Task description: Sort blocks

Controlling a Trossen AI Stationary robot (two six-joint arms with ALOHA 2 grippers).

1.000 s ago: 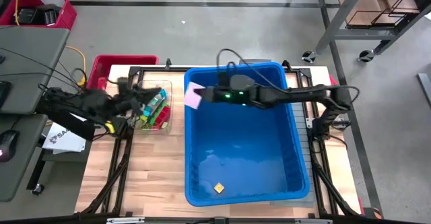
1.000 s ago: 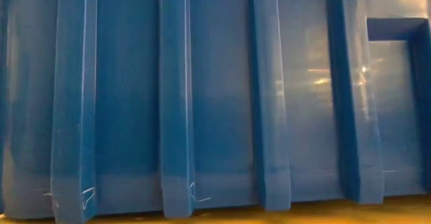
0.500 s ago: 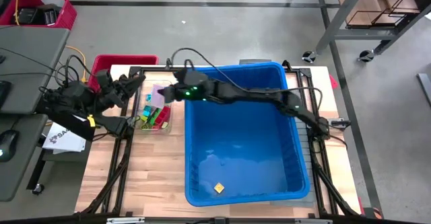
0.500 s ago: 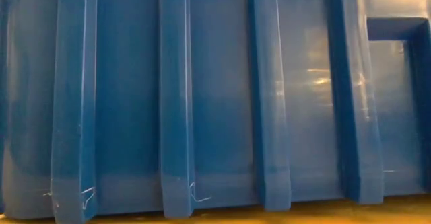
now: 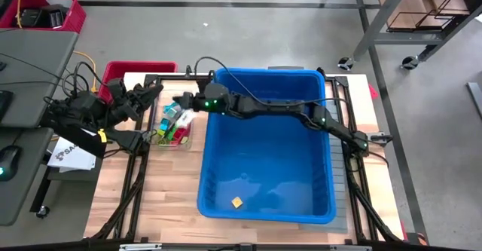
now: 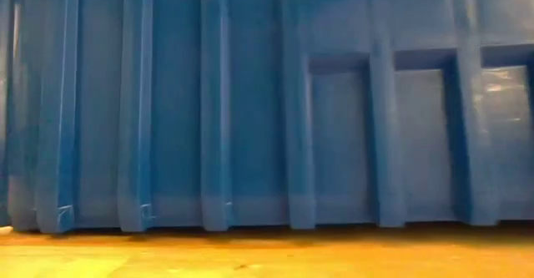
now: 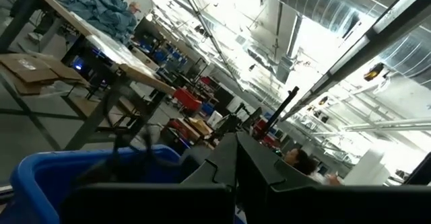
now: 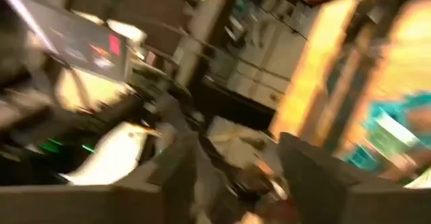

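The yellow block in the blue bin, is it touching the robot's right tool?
Apart. The high view shows the yellow block on the floor of the blue bin, while the right tool hangs beyond its far rim.

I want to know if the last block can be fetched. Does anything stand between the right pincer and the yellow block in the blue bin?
The blue bin's left wall stands between them. The right pincer hangs over the clear tray beside the blue bin; the yellow block lies alone on the bin's floor, reachable from above past the near wall.
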